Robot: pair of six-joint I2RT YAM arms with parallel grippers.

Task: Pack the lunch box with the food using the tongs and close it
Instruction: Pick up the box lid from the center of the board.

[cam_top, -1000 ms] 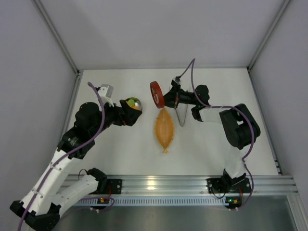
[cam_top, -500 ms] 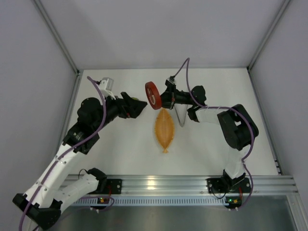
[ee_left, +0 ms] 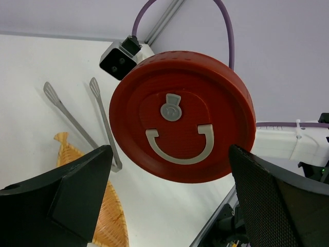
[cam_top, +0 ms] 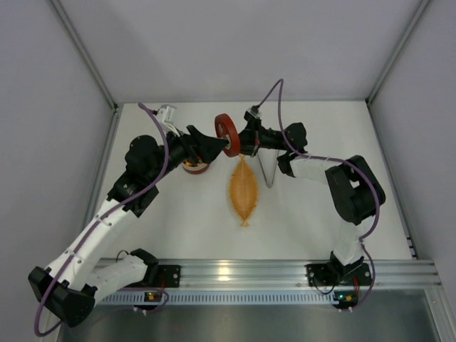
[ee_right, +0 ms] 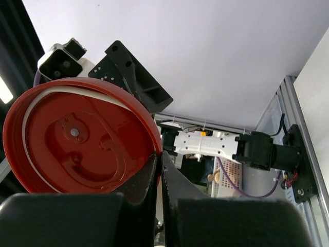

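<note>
Jaws of the right gripper (cam_top: 241,142) pinch the rim of the red lid (cam_top: 228,134) above the far desk (cam_top: 320,214). The left gripper (cam_top: 214,148) spreads its jaws wide just left of it. The lunch box (cam_top: 195,168) sits under that arm; the tongs (cam_top: 268,169) lie right of the orange tray (cam_top: 243,189).

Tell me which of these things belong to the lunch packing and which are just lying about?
Job: red lid, pinched in the right gripper; lunch box, mostly hidden; tongs.
Lying about: orange leaf-shaped tray.
</note>
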